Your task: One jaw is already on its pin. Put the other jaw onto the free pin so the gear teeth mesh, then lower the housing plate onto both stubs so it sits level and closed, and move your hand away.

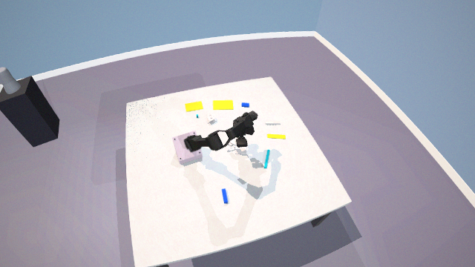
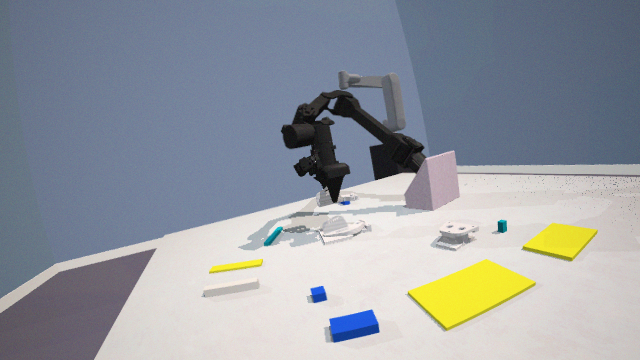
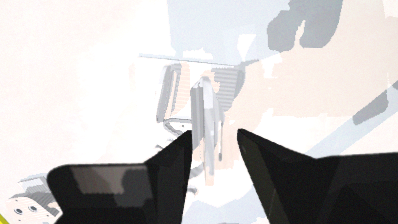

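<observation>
My gripper [image 2: 335, 201] [image 3: 214, 134] is shut on the loose white jaw [image 2: 324, 198] [image 3: 198, 112]. It holds the jaw edge-on above the table, over the mechanism in the wrist view, with a visible height gap in the exterior view. The white mechanism with the placed jaw [image 2: 336, 226] [image 3: 169, 95] lies on the table. The free pin and the gear teeth cannot be made out; the held jaw and fingers cover part of the mechanism. The white housing plate [image 1: 211, 119] [image 2: 457, 228] [image 3: 25, 206], with two holes, stands apart near the small teal block.
The pink arm base [image 1: 180, 147] [image 2: 442, 182] stands behind the mechanism. Yellow plates [image 1: 223, 104] [image 2: 472, 294], a teal bar [image 1: 266, 159] [image 2: 273, 236], a yellow strip [image 1: 276, 136] [image 2: 236, 266], a white bar [image 1: 272, 123] [image 2: 231, 287] and blue blocks [image 1: 225, 196] [image 2: 354, 326] lie around.
</observation>
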`<state>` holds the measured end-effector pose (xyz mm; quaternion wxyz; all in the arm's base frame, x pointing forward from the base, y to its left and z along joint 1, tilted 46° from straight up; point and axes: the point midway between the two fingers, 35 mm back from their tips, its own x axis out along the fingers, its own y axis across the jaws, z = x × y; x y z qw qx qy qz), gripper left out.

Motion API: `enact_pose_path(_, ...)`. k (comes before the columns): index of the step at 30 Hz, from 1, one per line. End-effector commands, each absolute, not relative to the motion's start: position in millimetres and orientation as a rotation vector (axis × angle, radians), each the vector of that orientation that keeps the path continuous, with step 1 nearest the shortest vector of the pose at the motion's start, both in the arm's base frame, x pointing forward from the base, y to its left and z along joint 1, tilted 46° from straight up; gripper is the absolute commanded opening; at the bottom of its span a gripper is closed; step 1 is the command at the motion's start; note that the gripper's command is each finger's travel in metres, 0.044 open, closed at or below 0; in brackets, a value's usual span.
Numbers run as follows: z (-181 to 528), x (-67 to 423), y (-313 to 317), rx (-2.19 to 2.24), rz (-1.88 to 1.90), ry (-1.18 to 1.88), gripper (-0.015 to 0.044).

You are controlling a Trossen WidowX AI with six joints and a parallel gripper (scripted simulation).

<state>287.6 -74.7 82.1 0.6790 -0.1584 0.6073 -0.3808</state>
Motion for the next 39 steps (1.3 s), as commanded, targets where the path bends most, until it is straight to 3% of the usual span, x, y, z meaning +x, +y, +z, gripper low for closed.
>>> enact_pose_path(1,82.1,289.1,-75.3,-0.361,-0.855,1.364,0.0134)
enact_pose_path(39,75.4,290.3,-83.6,-0.363,-0.852,1.366,0.0134)
